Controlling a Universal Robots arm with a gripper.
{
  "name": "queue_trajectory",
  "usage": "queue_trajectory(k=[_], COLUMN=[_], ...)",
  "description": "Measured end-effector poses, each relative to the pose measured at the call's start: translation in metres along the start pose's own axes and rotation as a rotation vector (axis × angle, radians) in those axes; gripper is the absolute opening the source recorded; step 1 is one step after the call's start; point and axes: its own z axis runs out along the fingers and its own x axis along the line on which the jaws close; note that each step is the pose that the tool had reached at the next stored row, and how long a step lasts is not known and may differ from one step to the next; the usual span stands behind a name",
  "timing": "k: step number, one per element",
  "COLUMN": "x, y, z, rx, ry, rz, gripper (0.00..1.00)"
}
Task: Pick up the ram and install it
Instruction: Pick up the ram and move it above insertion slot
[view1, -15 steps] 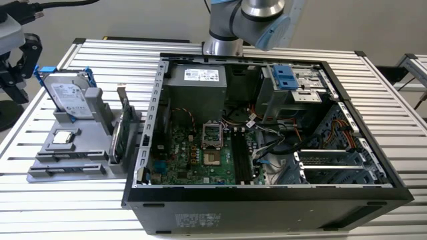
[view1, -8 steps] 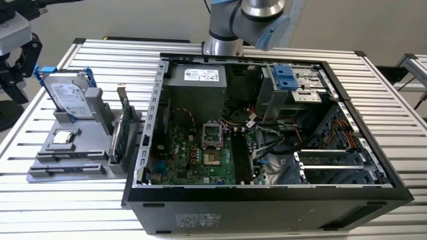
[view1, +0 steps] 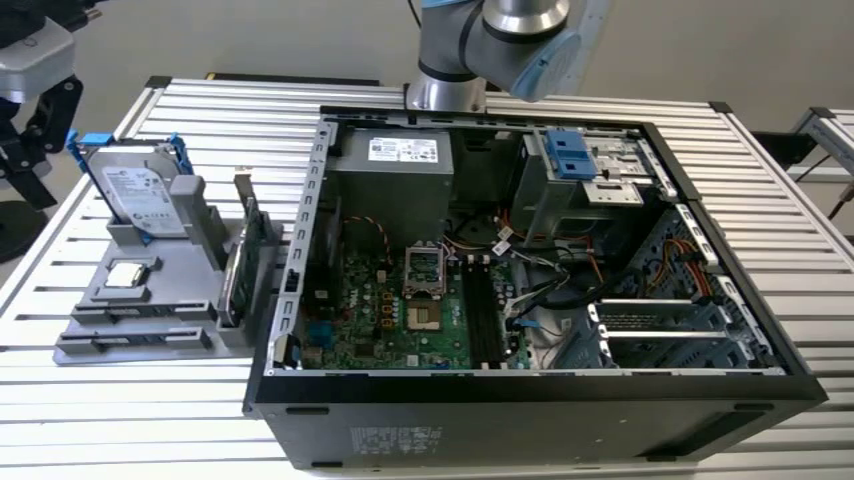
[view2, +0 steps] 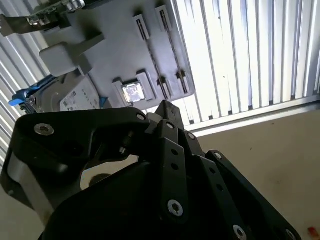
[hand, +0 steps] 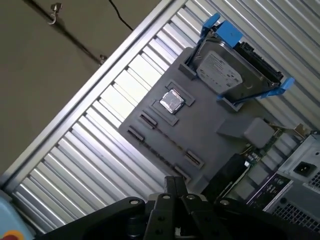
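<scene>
- The slatted tabletop (view1: 227, 110) runs off the edges of the exterior view.
- An opened computer case (view1: 534, 420) stands just beside the grey tray (view1: 140, 326), on the exterior view's right of it.
- The arm (view1: 467, 45) is cropped, close to the tray.
- The pincer (hand: 173, 181) is above the tray, tips drawn together, gripping nothing.
- The ram (hand: 168, 140) seems to be the thin dark strip edge-up in a tray slot, but it is hard to make out.
</scene>
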Motion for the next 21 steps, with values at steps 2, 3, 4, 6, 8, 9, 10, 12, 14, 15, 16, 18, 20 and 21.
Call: queue_trajectory(k=[2, 3, 4, 6, 8, 9, 10, 12, 14, 15, 16, 18, 20, 21], x=[0.0, 0.0, 0.0, 0.0, 0.0, 0.0, 0.0, 0.0, 0.0, 0.0, 0.0, 0.0, 0.0, 0.0], y=[0.0, 0.0, 0.0, 0.0, 0.0, 0.0, 0.0, 0.0, 0.0, 0.0, 0.0, 0.0, -0.0001, 0.0], z=[0.0001, 0.0001, 0.0001, 0.0002, 0.0003, 0.0003, 0.0004, 0.0004, 0.0005, 0.0005, 0.0005, 0.0006, 0.0006, 0.0006], rx=[-0.0002, -0.0004, -0.0005, -0.0007, -0.001, -0.0011, -0.0012, -0.0014, -0.0016, -0.0017, -0.0018, -0.0019, -0.0021, -0.0022], ry=[0.0013, 0.0019, 0.0026, 0.0039, 0.0051, 0.0057, 0.0062, 0.0073, 0.0082, 0.0086, 0.0092, 0.0101, 0.011, 0.0114], rz=[-0.028, -0.041, -0.054, -0.08, -0.105, -0.117, -0.129, -0.15, -0.17, -0.18, -0.189, -0.209, -0.227, -0.235], gripper=[0.0, 0.0, 0.0, 0.0, 0.0, 0.0, 0.0, 0.0, 0.0, 0.0, 0.0, 0.0, 0.0, 0.0])
